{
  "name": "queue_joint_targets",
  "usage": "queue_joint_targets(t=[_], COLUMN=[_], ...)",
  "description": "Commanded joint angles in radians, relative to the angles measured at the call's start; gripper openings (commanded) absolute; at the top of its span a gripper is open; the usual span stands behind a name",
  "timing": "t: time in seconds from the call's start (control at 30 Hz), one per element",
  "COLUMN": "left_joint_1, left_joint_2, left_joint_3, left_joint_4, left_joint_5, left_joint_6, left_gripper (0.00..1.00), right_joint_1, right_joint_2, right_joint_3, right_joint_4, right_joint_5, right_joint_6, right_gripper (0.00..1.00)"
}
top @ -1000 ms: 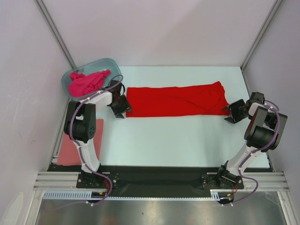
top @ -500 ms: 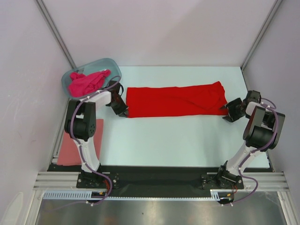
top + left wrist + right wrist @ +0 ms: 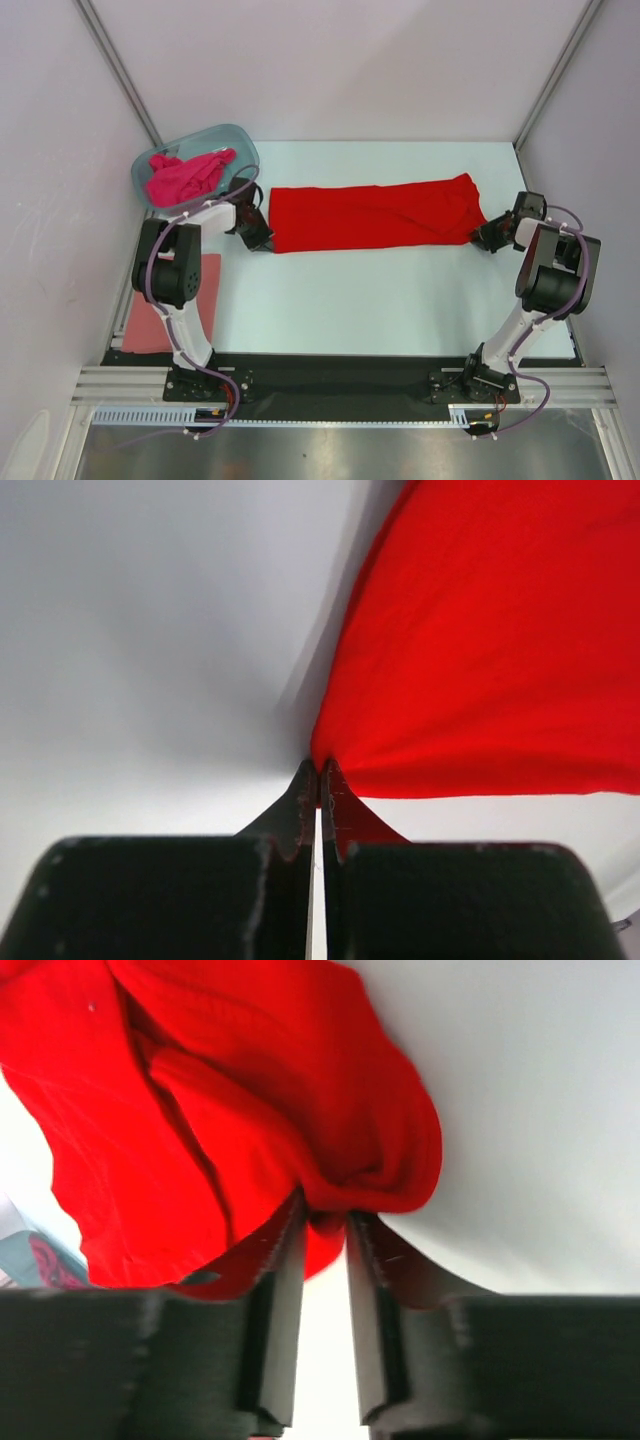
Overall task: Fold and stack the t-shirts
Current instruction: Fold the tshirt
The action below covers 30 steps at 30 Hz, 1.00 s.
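Note:
The bright red t-shirt (image 3: 375, 213) lies as a long folded strip across the far half of the table. My left gripper (image 3: 268, 240) is at its near left corner, shut on that corner of red cloth (image 3: 480, 640), with the tips (image 3: 320, 770) pressed together. My right gripper (image 3: 482, 238) is at the strip's right end, and its jaws (image 3: 325, 1222) pinch a bunched fold of the red shirt (image 3: 200, 1110). The magenta-pink t-shirt (image 3: 185, 175) sits crumpled in the tub. The salmon-pink t-shirt (image 3: 150, 320) lies flat at the left front, partly behind the left arm.
The translucent blue-grey tub (image 3: 238, 138) stands at the far left corner, just behind the left gripper. Grey walls and metal posts close in the table on three sides. A black base rail (image 3: 340, 372) runs along the near edge.
Both grippers have moved inward onto the ends of the red shirt and closed on it. The shirt itself has not shifted.

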<state>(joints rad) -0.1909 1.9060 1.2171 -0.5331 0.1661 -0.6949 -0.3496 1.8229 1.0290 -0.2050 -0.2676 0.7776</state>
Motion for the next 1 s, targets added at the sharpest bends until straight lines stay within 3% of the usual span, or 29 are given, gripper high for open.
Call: queue_joint_targets(t=[0.0,0.23,0.43,0.6,0.7,0.87,0.97], left_joint_1=[-0.062,-0.235,-0.366,-0.537,-0.658,-0.755,-0.783], left_joint_2=[-0.033,-0.073,-0.12,-0.169,-0.191,-0.2,-0.199], left_joint_3=[-0.089,-0.189,-0.278,-0.31,-0.337,-0.326,-0.295], left_joint_4=[-0.067,-0.059,-0.044,-0.045,0.001,0.099,0.199], left_joint_5=[-0.036,-0.019,0.067,0.107,0.167,0.236,0.328], left_joint_6=[0.049,0.025,0.058,0.109,0.097,0.035,0.009], left_gripper=[0.0,0.0,0.0,0.0,0.0,0.01,0.14], right_joint_1=[0.03,0.098,0.165,0.224,0.271,0.327,0.347], right_joint_2=[0.061,0.223,0.341,0.45,0.501,0.573,0.616], right_joint_3=[0.052,0.252,0.437,0.575,0.647,0.733,0.782], right_joint_4=[0.101,0.151,0.19,0.254,0.276,0.295,0.3], right_joint_5=[0.048,0.045,0.079,0.09,0.094,0.082,0.056], right_joint_6=[-0.018,-0.018,-0.003,0.006,0.009,0.044,0.055], right_gripper=[0.22,0.1,0.12,0.13,0.14,0.15,0.17])
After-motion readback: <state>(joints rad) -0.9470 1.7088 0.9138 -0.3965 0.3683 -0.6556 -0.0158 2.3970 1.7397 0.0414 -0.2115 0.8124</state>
